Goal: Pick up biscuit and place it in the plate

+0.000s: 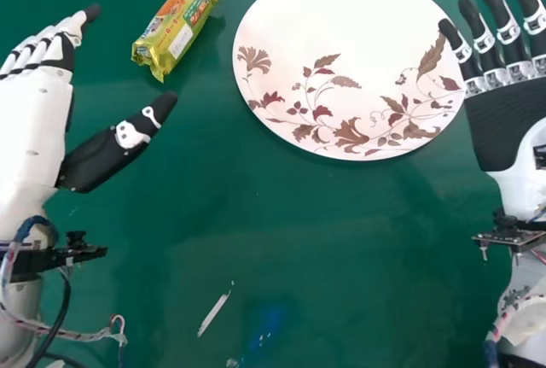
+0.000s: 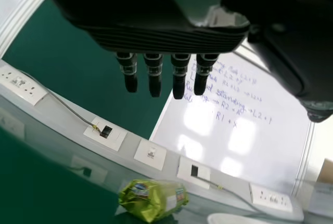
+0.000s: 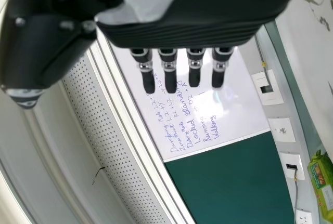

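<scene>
Left hand: 10 o'clock, fingers straight, thumb wide, empty.
Right hand: 3 o'clock, open, empty.
Biscuit: 11 o'clock, likely crushable; pinch lightly across narrow width.
Plate: 1 o'clock; lower flat near middle.

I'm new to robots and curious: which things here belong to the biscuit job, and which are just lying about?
For the job:
- biscuit
- plate
- left hand
- right hand

Just about:
- white streak
- whiteboard
- socket
</scene>
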You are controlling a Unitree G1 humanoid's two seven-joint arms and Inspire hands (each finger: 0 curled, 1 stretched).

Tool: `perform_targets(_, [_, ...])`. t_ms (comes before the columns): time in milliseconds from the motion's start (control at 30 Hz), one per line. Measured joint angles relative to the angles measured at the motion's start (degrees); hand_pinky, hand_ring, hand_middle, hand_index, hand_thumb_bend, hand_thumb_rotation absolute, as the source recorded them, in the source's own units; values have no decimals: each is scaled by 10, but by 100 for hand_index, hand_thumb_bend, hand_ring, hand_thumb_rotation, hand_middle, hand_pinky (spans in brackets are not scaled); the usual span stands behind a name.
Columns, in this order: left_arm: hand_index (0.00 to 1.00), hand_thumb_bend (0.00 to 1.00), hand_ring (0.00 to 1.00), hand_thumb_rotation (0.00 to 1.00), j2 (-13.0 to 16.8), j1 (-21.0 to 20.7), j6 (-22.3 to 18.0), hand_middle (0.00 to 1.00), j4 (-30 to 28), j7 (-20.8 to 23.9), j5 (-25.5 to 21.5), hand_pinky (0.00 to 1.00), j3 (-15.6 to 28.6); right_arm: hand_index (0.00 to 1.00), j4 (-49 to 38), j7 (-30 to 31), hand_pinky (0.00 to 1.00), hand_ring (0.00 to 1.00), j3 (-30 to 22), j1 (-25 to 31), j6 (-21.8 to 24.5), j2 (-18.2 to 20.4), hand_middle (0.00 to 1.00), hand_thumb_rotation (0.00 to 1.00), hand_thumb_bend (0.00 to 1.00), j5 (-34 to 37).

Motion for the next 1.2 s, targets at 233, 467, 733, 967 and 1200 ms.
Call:
perform_targets(233, [100,100,100,97,58,-13,9,100,-25,-70,-39,100,64,97,-7,-5,100,100,16,13,-1,15,99,58,100,-11])
perform_targets(467, [100,100,100,96,102,-26,41,100,-53,-158,-43,100,93,98,-26,-14,100,100,38,22,-1,31,100,62,100,-14])
perform_targets(733, [100,100,100,98,155,-80,63,100,-35,-226,-43,100,96,99,-39,-22,100,100,63,30,6,48,100,60,100,-7])
perform_targets(967, [100,100,100,97,188,-102,60,100,3,-240,-55,100,99,99,-46,-30,100,100,80,23,6,65,100,59,100,-16])
perform_targets(1200, [100,100,100,88,205,-127,38,100,26,-222,-59,100,105,96,-52,-30,100,100,84,19,14,63,98,53,100,-14])
